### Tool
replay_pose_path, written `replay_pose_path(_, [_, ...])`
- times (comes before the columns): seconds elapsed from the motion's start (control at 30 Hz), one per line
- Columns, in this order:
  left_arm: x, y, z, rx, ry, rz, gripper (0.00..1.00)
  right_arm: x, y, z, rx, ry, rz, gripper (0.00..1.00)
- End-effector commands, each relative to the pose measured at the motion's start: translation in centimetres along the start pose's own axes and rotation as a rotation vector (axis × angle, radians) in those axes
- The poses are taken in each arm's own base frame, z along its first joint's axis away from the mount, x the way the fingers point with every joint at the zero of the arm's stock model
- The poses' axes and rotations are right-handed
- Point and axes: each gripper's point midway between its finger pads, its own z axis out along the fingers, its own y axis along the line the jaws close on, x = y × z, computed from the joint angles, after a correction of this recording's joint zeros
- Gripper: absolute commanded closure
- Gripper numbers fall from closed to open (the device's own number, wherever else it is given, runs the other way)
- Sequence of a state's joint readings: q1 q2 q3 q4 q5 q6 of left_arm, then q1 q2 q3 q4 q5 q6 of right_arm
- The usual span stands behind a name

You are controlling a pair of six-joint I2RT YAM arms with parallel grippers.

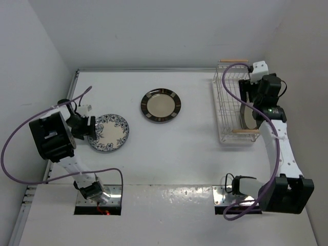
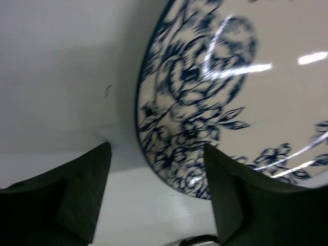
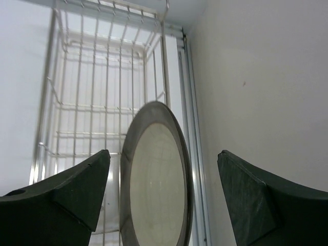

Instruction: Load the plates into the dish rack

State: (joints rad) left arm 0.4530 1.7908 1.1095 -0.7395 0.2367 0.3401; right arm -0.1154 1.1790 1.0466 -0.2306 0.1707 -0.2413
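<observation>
The white plate with blue floral pattern (image 1: 108, 132) lies flat at the table's left. My left gripper (image 1: 91, 128) is open at its left rim; in the left wrist view (image 2: 156, 189) the plate's rim (image 2: 205, 102) lies between the fingers, the right finger over it. The cream plate with dark light-marked rim (image 1: 161, 105) lies flat at mid-table. The cream plate with plain dark rim (image 3: 156, 189) stands on edge in the dish rack (image 1: 228, 110). My right gripper (image 3: 163, 156) is open astride it without touching, above the rack (image 1: 251, 102).
The rack (image 3: 92, 92) stands along the right wall, with wooden handle bars at its far (image 1: 233, 62) and near (image 1: 245, 131) ends. White walls close in the table on the left, back and right. Purple cables loop from both arms.
</observation>
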Motion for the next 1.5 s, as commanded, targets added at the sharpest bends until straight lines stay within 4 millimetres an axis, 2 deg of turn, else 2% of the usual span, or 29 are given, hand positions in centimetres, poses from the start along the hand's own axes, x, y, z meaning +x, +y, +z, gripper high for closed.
replay_pose_path(0.0, [-0.8, -3.9, 1.1, 0.258, -0.032, 0.025, 0.29, -4.2, 0.0, -2.6, -0.011, -0.121, 0.033, 0.15])
replay_pose_path(0.07, [-0.7, -4.0, 2.1, 0.295, -0.006, 0.017, 0.36, -4.2, 0.6, -3.0, -0.021, -0.125, 0.013, 0.15])
replay_pose_path(0.2, [0.3, -5.2, 3.1, 0.375, 0.054, 0.016, 0.67, -4.9, 1.0, -4.9, -0.014, -0.166, 0.003, 0.15])
replay_pose_path(0.23, [0.0, -5.4, 3.1, 0.398, 0.047, 0.024, 0.85, -4.8, 1.0, -5.1, -0.012, -0.169, 0.011, 0.15])
replay_pose_path(0.27, [0.0, -5.9, 3.3, 0.416, 0.053, 0.028, 0.95, -5.3, 1.7, -5.7, -0.036, -0.187, 0.014, 0.15])
replay_pose_path(0.37, [-0.7, -7.1, 2.4, 0.444, 0.027, 0.076, 1.0, -5.6, 4.2, -6.9, -0.131, -0.197, 0.083, 0.15])
replay_pose_path(0.47, [-1.9, -9.1, 0.9, 0.458, -0.013, 0.182, 1.0, -6.1, 10.4, -8.7, -0.426, -0.229, 0.142, 0.17])
replay_pose_path(0.5, [-2.4, -9.9, -0.5, 0.448, -0.042, 0.229, 1.0, -6.4, 13.3, -9.6, -0.527, -0.238, 0.175, 0.18])
replay_pose_path(0.57, [-2.7, -12.7, -2.0, 0.475, -0.07, 0.361, 1.0, -4.6, 18.8, -11.0, -0.743, -0.181, 0.235, 0.18])
replay_pose_path(0.6, [-3.5, -13.8, -4.0, 0.469, -0.126, 0.433, 1.0, -5.6, 20.4, -11.1, -0.796, -0.223, 0.252, 0.18])
replay_pose_path(0.67, [-3.4, -17.2, -6.0, 0.515, -0.163, 0.582, 1.0, -3.1, 26.3, -12.9, -0.985, -0.134, 0.27, 0.18])
replay_pose_path(0.7, [-3.5, -18.1, -6.7, 0.514, -0.182, 0.621, 1.0, -3.2, 28.0, -12.6, -1.017, -0.139, 0.265, 0.18])
replay_pose_path(0.73, [-3.7, -19.3, -8.4, 0.505, -0.224, 0.68, 1.0, -2.9, 30.8, -14.7, -1.103, -0.127, 0.226, 0.18])
replay_pose_path(0.77, [-3.4, -20.9, -9.0, 0.516, -0.234, 0.736, 1.0, -1.3, 33.0, -13.8, -1.12, -0.057, 0.204, 0.18])
replay_pose_path(0.83, [-3.4, -22.6, -10.5, 0.526, -0.273, 0.792, 1.0, -1.9, 35.8, -14.9, -1.181, -0.064, 0.196, 0.18])
replay_pose_path(0.87, [-3.3, -24.1, -11.9, 0.539, -0.309, 0.831, 1.0, -1.0, 37.6, -14.0, -1.198, -0.03, 0.2, 0.18])
replay_pose_path(0.93, [-2.9, -25.2, -12.8, 0.554, -0.33, 0.859, 1.0, -2.6, 39.4, -14.7, -1.259, -0.079, 0.237, 0.18])
replay_pose_path(0.97, [-2.6, -26.1, -13.8, 0.567, -0.348, 0.878, 1.0, -1.7, 41.2, -14.1, -1.275, -0.037, 0.241, 0.18])
replay_pose_path(1.03, [-2.7, -26.7, -14.8, 0.578, -0.378, 0.898, 1.0, -1.5, 43.1, -14.4, -1.312, -0.018, 0.254, 0.18])
replay_pose_path(1.07, [-2.5, -27.2, -15.1, 0.593, -0.375, 0.896, 1.0, -1.8, 44.1, -15.4, -1.354, -0.004, 0.269, 0.2])
replay_pose_path(1.1, [-2.4, -27.5, -16.0, 0.609, -0.395, 0.903, 1.0, -0.6, 45.2, -15.0, -1.358, 0.035, 0.268, 0.21])
replay_pose_path(1.17, [-2.1, -28.0, -16.7, 0.634, -0.409, 0.916, 1.0, -0.9, 46.4, -15.7, -1.382, 0.03, 0.278, 0.26])
replay_pose_path(1.2, [-1.8, -28.3, -17.2, 0.653, -0.42, 0.929, 1.0, -0.3, 46.7, -15.1, -1.358, 0.043, 0.279, 0.33])
replay_pose_path(1.23, [-1.9, -28.3, -17.4, 0.653, -0.422, 0.93, 1.0, -0.4, 46.9, -15.1, -1.355, 0.038, 0.285, 0.55])
replay_pose_path(1.3, [-2.2, -28.5, -18.1, 0.646, -0.45, 0.919, 1.0, -1.0, 46.4, -15.1, -1.341, 0.027, 0.321, 0.8])
replay_pose_path(1.37, [-3.4, -27.5, -17.9, 0.589, -0.463, 0.862, 1.0, -1.8, 45.5, -15.1, -1.31, -0.004, 0.339, 1.0])
replay_pose_path(1.4, [-4.0, -26.7, -18.2, 0.562, -0.476, 0.792, 0.98, -2.0, 44.9, -14.4, -1.27, -0.017, 0.345, 1.0])
replay_pose_path(1.43, [-5.1, -25.9, -18.1, 0.507, -0.498, 0.759, 0.89, -3.1, 44.0, -14.5, -1.255, -0.049, 0.354, 1.0])
replay_pose_path(1.47, [-5.7, -25.2, -18.1, 0.476, -0.506, 0.722, 0.63, -3.7, 43.0, -14.8, -1.236, -0.064, 0.353, 1.0])
